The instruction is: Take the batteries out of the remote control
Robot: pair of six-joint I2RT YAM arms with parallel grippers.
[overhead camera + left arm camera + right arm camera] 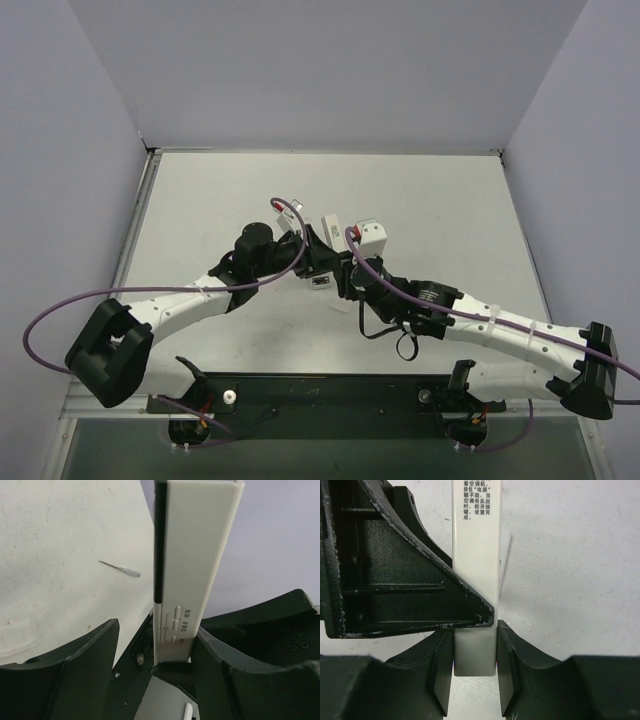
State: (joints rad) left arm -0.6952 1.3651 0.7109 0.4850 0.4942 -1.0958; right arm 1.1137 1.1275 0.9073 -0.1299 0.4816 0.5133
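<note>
The white remote (192,555) stands on end between both grippers; its button face shows in the left wrist view. Its back, with printed text, shows in the right wrist view (475,540). My right gripper (475,647) is shut on the remote's lower end, one finger on each side edge. My left gripper (158,627) straddles the same end. Its right finger (225,655) touches the remote's edge and its left finger (90,665) stands apart from it. In the top view the two grippers meet at mid-table, left (312,258) and right (338,272). No battery is in view.
A thin pin-like tool (120,569) lies on the table beyond the left gripper. A flat white cover piece (15,639) lies at the left edge of that view. A small white rod end (187,712) shows at the bottom. Grey walls ring the table (430,190).
</note>
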